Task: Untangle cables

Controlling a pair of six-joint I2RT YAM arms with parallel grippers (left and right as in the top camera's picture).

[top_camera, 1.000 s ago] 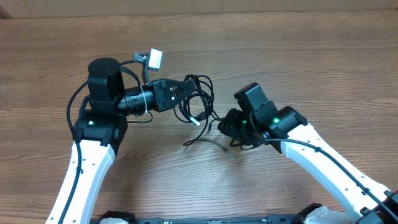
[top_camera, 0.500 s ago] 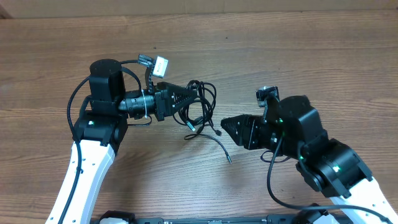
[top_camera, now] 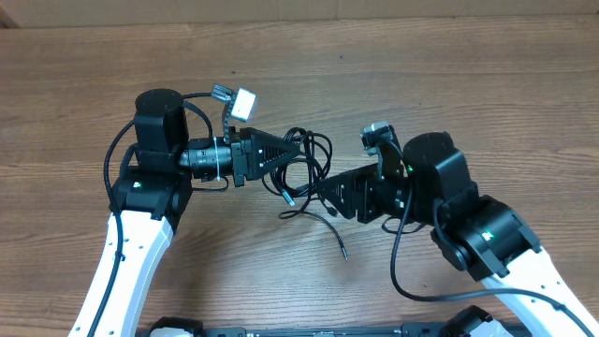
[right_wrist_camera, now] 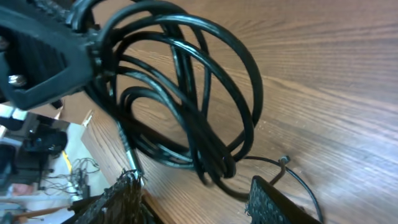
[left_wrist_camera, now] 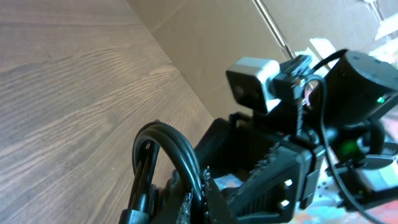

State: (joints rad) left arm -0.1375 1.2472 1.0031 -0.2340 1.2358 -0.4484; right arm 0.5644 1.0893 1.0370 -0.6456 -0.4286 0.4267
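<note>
Right pincer has swung back toward cables, jaws apart in wrist view; left pincer clamps them.

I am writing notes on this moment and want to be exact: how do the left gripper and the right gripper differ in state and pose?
The left gripper is shut on the cable bundle; the right gripper is open and holds nothing. The left gripper clamps the loops, while the right gripper only has its tips near them. Both are black and point toward each other.
</note>
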